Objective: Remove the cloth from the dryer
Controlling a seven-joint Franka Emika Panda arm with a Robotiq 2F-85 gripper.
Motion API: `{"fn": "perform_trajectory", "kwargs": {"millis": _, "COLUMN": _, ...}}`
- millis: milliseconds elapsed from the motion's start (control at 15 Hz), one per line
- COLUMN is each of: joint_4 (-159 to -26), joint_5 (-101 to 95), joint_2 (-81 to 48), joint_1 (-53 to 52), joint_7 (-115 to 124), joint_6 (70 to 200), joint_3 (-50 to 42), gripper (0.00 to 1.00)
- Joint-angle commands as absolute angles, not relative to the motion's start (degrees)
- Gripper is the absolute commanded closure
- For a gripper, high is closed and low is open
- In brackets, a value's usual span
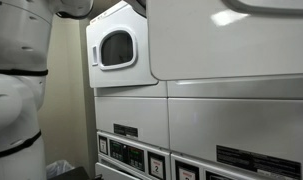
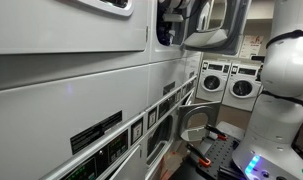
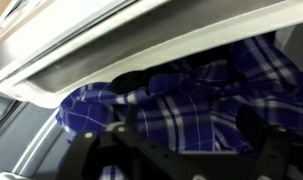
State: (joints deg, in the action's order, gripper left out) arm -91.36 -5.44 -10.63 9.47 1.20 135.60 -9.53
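The cloth (image 3: 196,100), a blue and white check fabric, lies bunched inside the dryer (image 3: 86,62). It sits just under the white rim that runs slantwise across the top of the wrist view, and it fills the middle and right of the dark opening. One fold bulges toward the left end of the rim. The fingers (image 3: 96,155) come in from the bottom edge of that view, spread wide apart with nothing between them. They are close in front of the cloth, but whether they touch it cannot be told. In an exterior view a grey-edged door (image 2: 206,38) stands swung out from the wall of white machines, with the white arm (image 2: 286,70) just beside it at the right edge. In an exterior view a smaller white machine with a round dark window (image 1: 116,48) sits at the top of the stack, and black control panels (image 1: 131,155) run along the bottom. The arm (image 1: 16,95) fills the left edge.
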Motion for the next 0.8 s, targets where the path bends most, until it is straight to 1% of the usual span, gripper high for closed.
{"fn": "perform_trajectory", "kwargs": {"millis": 0, "joint_4": -91.1, "joint_5": -5.3, "joint_2": -10.7, "joint_1": 9.6, "joint_7": 1.1, "joint_6": 135.4, "joint_3": -9.5, "gripper": 0.00}}
{"fn": "perform_trajectory", "kwargs": {"millis": 467, "joint_4": -91.1, "joint_5": -5.6, "joint_2": -10.9, "joint_1": 9.5, "joint_7": 1.7, "joint_6": 135.8, "joint_3": -9.7, "gripper": 0.00}}
{"fn": "perform_trajectory", "kwargs": {"millis": 733, "joint_4": -88.9, "joint_5": -6.7, "joint_2": -13.6, "joint_1": 10.7, "joint_7": 1.5, "joint_6": 136.7, "joint_3": -11.0, "gripper": 0.00}}
